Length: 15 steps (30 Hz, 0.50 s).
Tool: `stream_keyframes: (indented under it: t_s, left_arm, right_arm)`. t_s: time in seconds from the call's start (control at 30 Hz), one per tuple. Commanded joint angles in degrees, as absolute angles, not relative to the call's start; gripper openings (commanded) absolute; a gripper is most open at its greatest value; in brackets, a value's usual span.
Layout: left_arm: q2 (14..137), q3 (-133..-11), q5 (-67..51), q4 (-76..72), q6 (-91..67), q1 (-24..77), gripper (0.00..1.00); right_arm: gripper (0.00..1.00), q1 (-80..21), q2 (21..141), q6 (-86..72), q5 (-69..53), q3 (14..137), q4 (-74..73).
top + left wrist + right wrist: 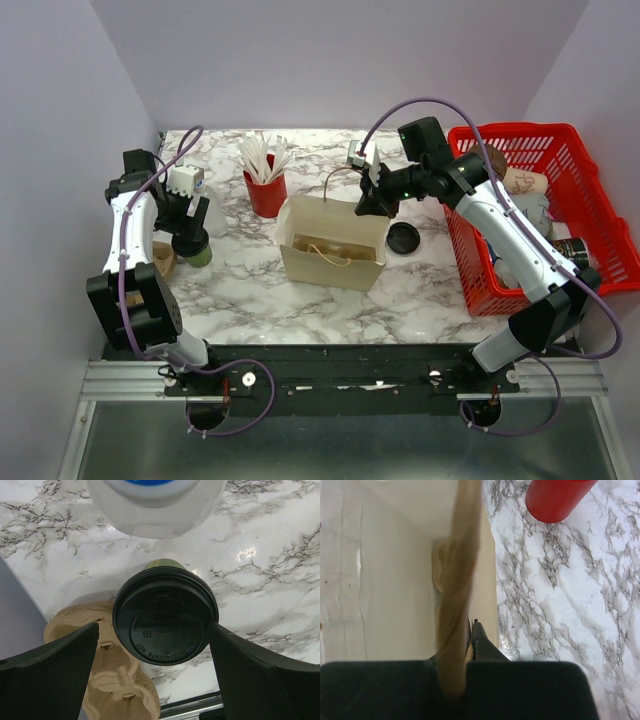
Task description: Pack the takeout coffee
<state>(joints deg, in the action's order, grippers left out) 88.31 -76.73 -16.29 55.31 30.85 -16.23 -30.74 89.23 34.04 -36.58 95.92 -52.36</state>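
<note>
The left end effector stands with its jaws wide apart, one finger on each side of the takeout coffee. The cup sits upright on the worktop, directly below and between the fingers. Its long axis is vertical and its black lid faces the wrist. One finger is just beside the lid rim; contact cannot be confirmed. A cardboard cup carrier lies just beside the cup. To the right of this end effector, well apart, stands the open paper bag. The right end effector is clamped together on the bag's handle. Judgement: the left arm is nearer the cup, so it closes, lifts and travels right.
</note>
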Motion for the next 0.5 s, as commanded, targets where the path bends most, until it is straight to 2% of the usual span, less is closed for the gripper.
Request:
stream_keyframes:
  t_s: [0.0,0.47]
  left_arm:
    - [88.9,-76.2,-17.1,54.5,31.6,-15.8,0.98]
    - [88.9,-76.1,-19.7,56.1,32.1,-15.6,0.97]
  right_arm:
    - [0.01,-30.5,89.6,33.0,-37.8,96.8,-51.2]
    - [0.01,-30.5,90.1,32.8,-37.9,96.8,-51.0]
